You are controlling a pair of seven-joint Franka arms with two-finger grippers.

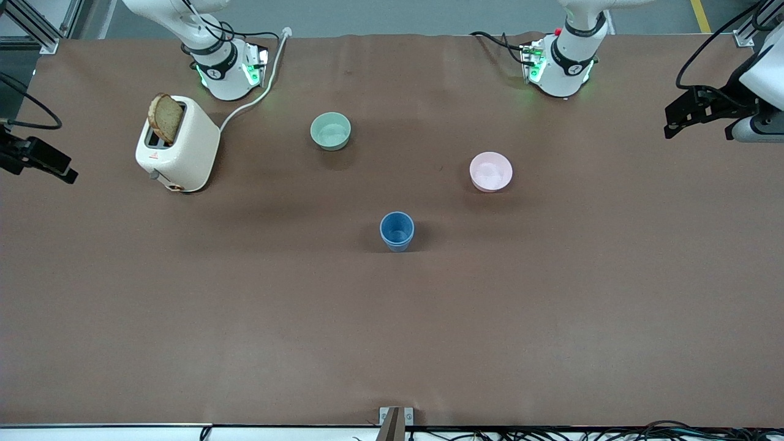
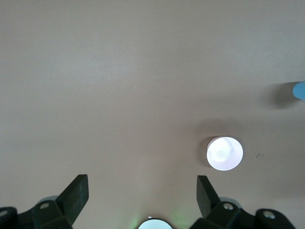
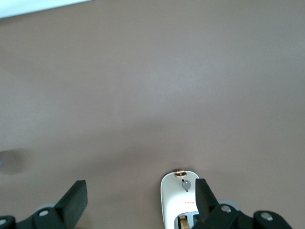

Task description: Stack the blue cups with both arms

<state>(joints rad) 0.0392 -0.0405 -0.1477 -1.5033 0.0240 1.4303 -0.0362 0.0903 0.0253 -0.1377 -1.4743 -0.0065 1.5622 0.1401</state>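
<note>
One blue cup (image 1: pixel 397 231) stands upright mid-table, nearer the front camera than both bowls. A second rim line shows low on its wall, as of two cups nested; no other blue cup stands apart. A sliver of it shows in the left wrist view (image 2: pixel 300 90). My left gripper (image 1: pixel 674 125) hangs open and empty, high over the left arm's end of the table; its wrist view shows it (image 2: pixel 142 186) wide open. My right gripper (image 1: pixel 61 171) hangs over the right arm's end, open and empty (image 3: pixel 139 188).
A mint-green bowl (image 1: pixel 331 131) and a pale pink bowl (image 1: pixel 490 171), also in the left wrist view (image 2: pixel 225 153), sit farther from the front camera than the cup. A white toaster (image 1: pixel 177 144) with a bread slice (image 1: pixel 165 118) stands toward the right arm's end; it also shows in the right wrist view (image 3: pixel 183 202).
</note>
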